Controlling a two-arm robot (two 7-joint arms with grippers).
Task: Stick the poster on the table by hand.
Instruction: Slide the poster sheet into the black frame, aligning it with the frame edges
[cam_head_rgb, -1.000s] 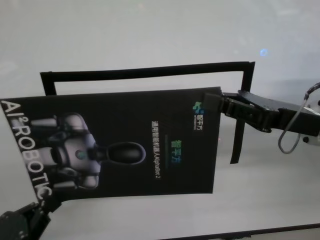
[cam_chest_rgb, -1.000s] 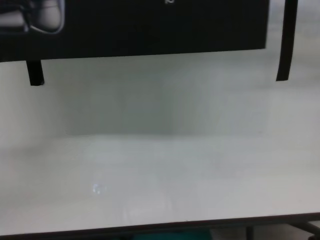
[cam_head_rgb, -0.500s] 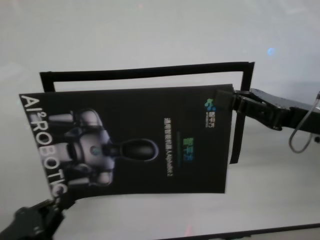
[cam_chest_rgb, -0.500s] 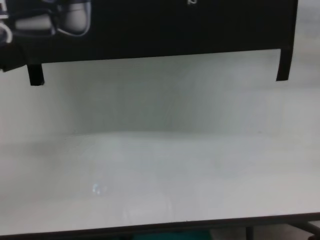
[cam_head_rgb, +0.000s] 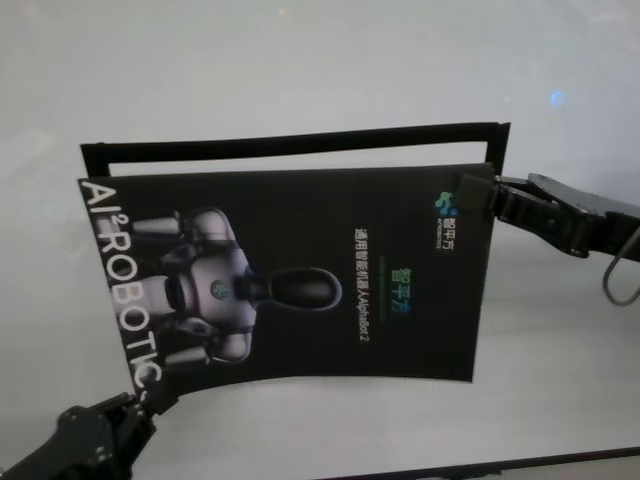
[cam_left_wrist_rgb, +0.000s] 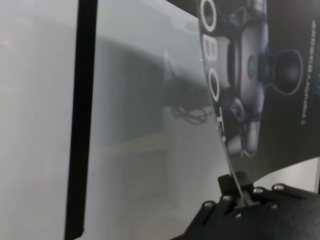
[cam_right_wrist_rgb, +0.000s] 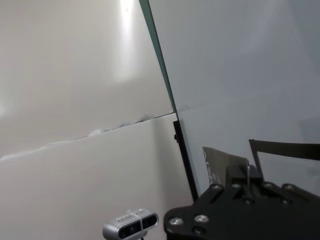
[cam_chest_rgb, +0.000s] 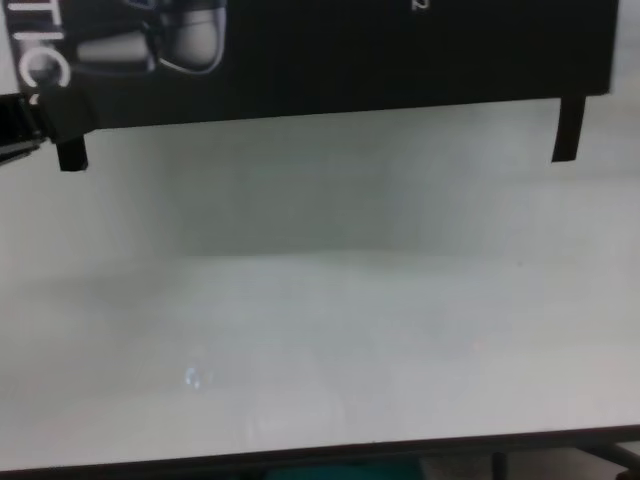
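One white table (cam_head_rgb: 300, 60) spreads under everything you see. Above its middle hangs the poster (cam_head_rgb: 300, 280), overlapping a black tape frame (cam_head_rgb: 300, 143) stuck there. Your right gripper (cam_head_rgb: 470, 192) has its jaws clamped on the poster's far right corner; your left gripper (cam_head_rgb: 140, 400) pinches the near left corner by the "ROBOTIC" lettering.

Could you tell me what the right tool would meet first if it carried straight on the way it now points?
The poster itself: the right tool already grips its corner. Beyond lies the black tape frame.
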